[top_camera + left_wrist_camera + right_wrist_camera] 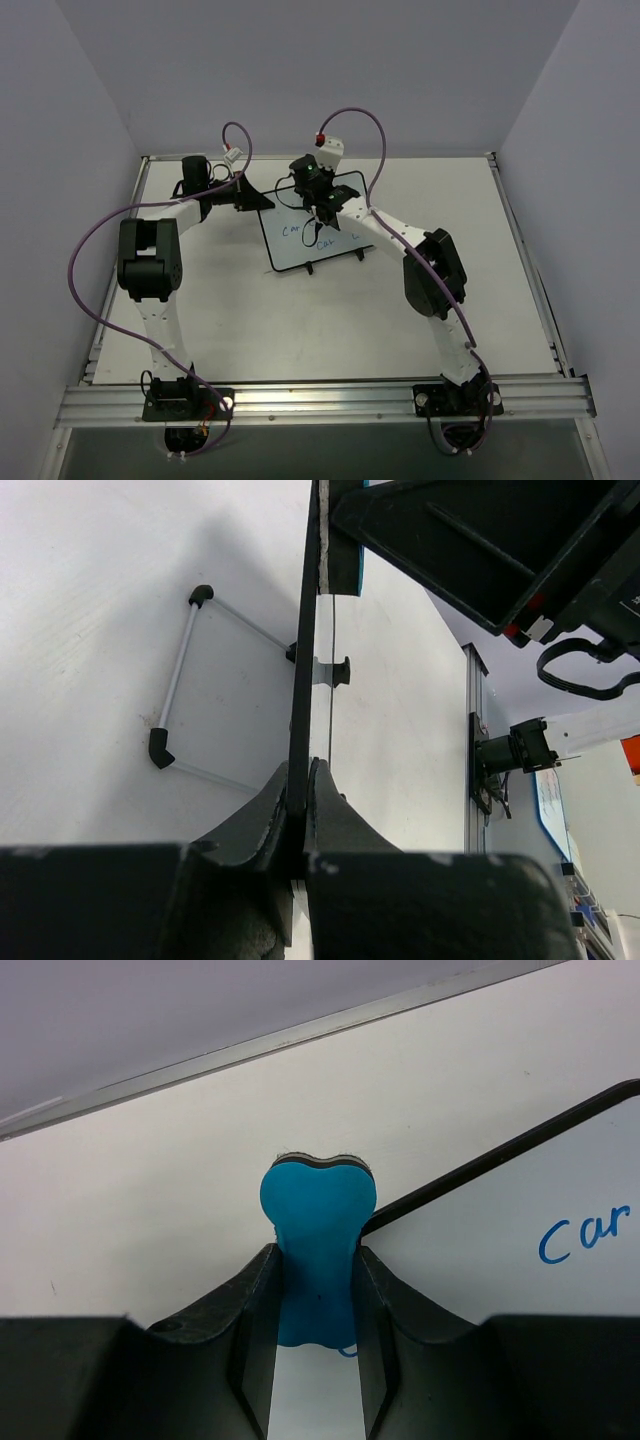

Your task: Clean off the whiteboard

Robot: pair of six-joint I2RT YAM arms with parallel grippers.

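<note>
The board [300, 250] stands at the far middle of the table [250, 320]. The left gripper [306, 780] is pinched tight on its black edge. The right gripper [316, 1270] squeezes the blue eraser [318, 1195] by the board's edge. Blue words [585, 1235] show on the board, so I think most of the wiping is left. From above, the right arm hides part of the board, and some words are too small to read.
</note>
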